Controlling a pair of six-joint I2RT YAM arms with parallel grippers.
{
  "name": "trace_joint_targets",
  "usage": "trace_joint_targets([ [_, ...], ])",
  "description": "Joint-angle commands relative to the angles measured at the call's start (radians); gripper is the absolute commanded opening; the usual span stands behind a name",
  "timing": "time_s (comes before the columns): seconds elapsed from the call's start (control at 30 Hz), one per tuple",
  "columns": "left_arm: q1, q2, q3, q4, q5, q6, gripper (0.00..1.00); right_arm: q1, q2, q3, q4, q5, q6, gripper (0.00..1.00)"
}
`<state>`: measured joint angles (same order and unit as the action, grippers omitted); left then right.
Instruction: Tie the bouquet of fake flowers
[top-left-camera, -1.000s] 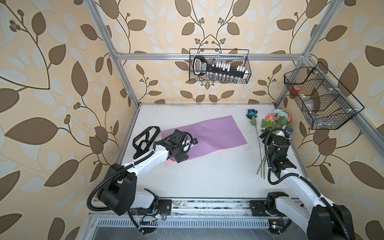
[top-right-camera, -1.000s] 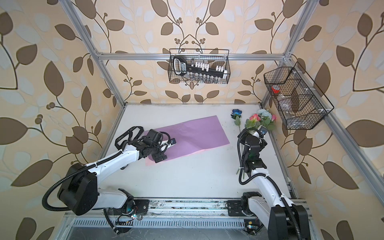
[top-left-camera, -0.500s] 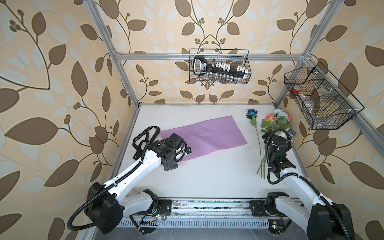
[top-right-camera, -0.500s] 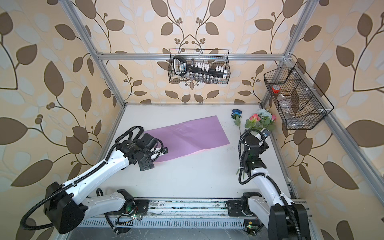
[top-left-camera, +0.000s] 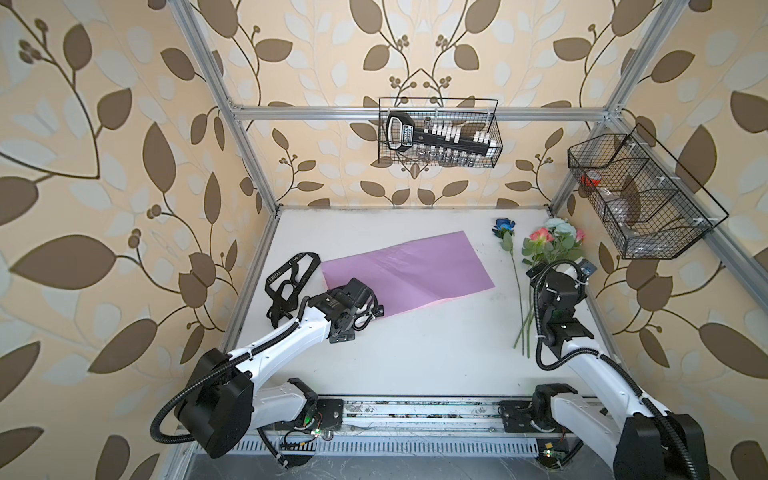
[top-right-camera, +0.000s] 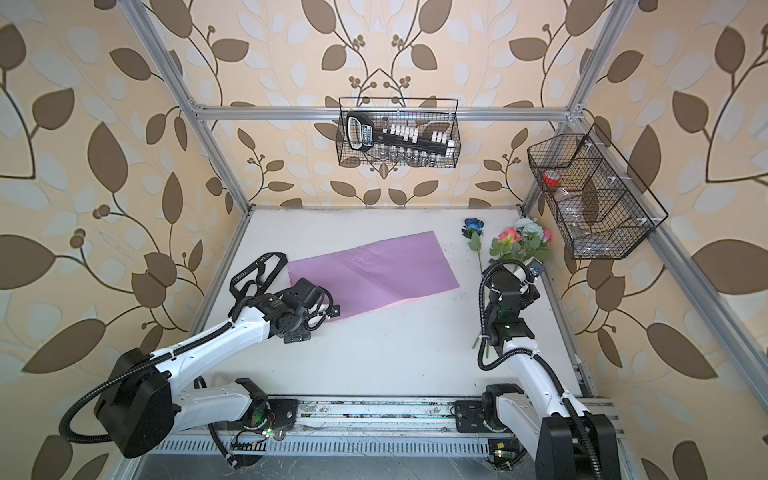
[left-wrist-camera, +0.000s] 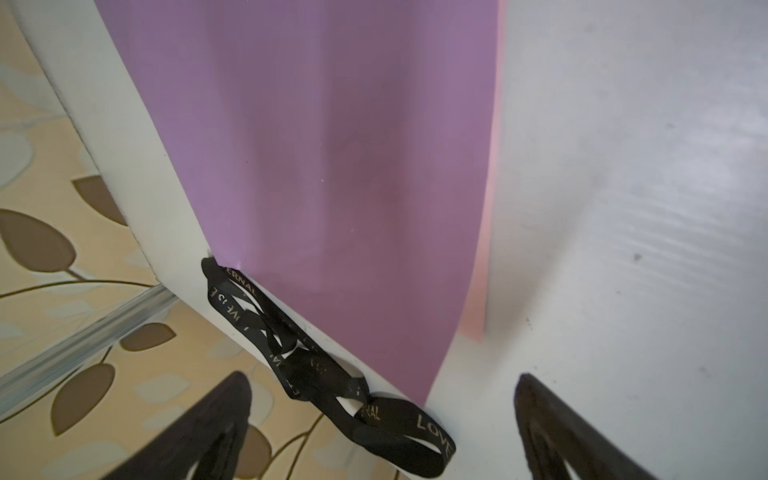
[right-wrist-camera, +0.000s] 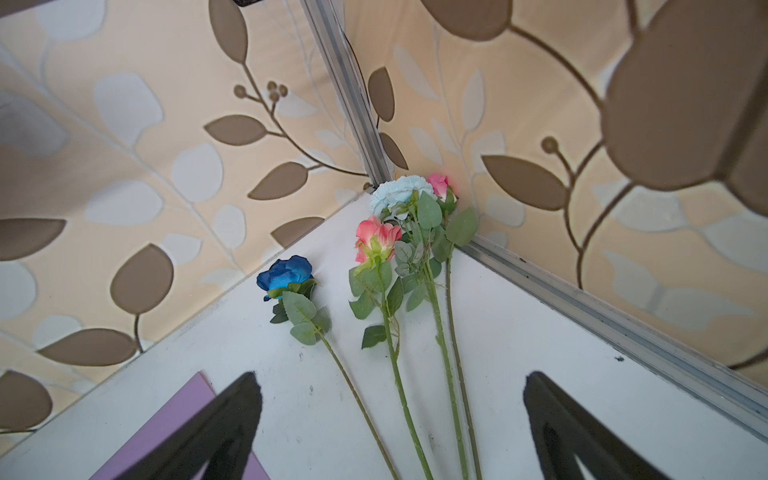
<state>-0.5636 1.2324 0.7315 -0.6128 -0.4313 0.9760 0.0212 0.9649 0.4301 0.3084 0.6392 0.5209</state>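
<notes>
Bright, even light; soft shadows, wrist views blurred at edges

Lilac wrapping paper (top-left-camera: 407, 270), black ribbon (left-wrist-camera: 316, 365) lettered gold, blue, pink, pale blooms (right-wrist-camera: 376, 239), brown-leaf beige wallpaper (top-left-camera: 124, 166).

top views: parked high over the front edge, tilted down toward the back wall, fairly far out. Both take in the whole table (top-left-camera: 415, 365) plus the wire basket (top-left-camera: 440, 133) on that wall, near-identical framing
left wrist: way down by the tabletop, looking along the lilac paper (left-wrist-camera: 332, 145), black ribbon (left-wrist-camera: 316, 365) super close
right wrist: also low, aimed into the back right corner at the fake flowers (right-wrist-camera: 399, 249)
overlap: the paper turns up in every view, only a corner of it in right wrist
</notes>
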Motion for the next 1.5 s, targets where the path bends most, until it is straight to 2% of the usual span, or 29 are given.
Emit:
trace_joint_targets([
  [0.0,-0.004,0.050,0.007,0.085,0.004,0.113,0.93,-0.004,-0.015,-0.013,-0.038,0.060,0.022,0.99],
  [0.1,-0.003,0.098,0.023,0.070,0.027,0.098,0.90,-0.014,-0.035,-0.013,-0.073,0.105,0.048,0.99],
  [0.17,-0.002,0.117,0.035,0.057,0.036,0.088,0.77,-0.022,-0.053,-0.019,-0.078,0.105,0.054,0.99],
  [0.27,-0.001,0.122,0.036,0.062,0.030,0.084,0.34,-0.024,-0.078,-0.024,-0.083,0.097,0.057,0.99],
  [0.33,-0.001,0.122,0.041,0.058,0.011,0.081,0.21,-0.026,-0.088,-0.024,-0.089,0.096,0.060,1.00],
  [0.4,-0.003,0.118,0.059,0.050,-0.007,0.062,0.00,-0.027,-0.095,-0.024,-0.092,0.090,0.062,1.00],
  [0.57,-0.029,0.061,0.147,0.016,-0.024,-0.016,0.00,-0.026,-0.097,-0.016,-0.102,0.051,0.070,0.99],
  [0.73,-0.137,0.006,0.227,-0.009,-0.071,-0.084,0.00,-0.026,-0.095,0.006,-0.135,-0.015,0.093,0.99],
  [0.93,-0.245,0.022,0.397,-0.085,-0.014,-0.294,0.00,-0.026,-0.058,0.048,-0.205,-0.170,0.114,0.99],
  [1.13,-0.254,-0.020,0.498,-0.062,-0.016,-0.535,0.00,-0.020,-0.010,0.123,-0.331,-0.382,0.057,0.99],
  [1.27,-0.251,-0.095,0.508,-0.033,0.036,-0.677,0.00,0.022,0.008,0.155,-0.412,-0.497,0.009,0.99],
  [1.37,-0.248,-0.130,0.497,-0.034,0.062,-0.729,0.00,0.094,0.027,0.161,-0.464,-0.518,-0.013,0.99],
  [1.43,-0.248,-0.137,0.491,-0.078,0.127,-0.714,0.00,0.139,0.040,0.160,-0.488,-0.531,-0.015,0.99],
  [1.47,-0.248,-0.133,0.484,-0.110,0.143,-0.713,0.15,0.163,0.045,0.159,-0.499,-0.527,-0.009,0.99],
])
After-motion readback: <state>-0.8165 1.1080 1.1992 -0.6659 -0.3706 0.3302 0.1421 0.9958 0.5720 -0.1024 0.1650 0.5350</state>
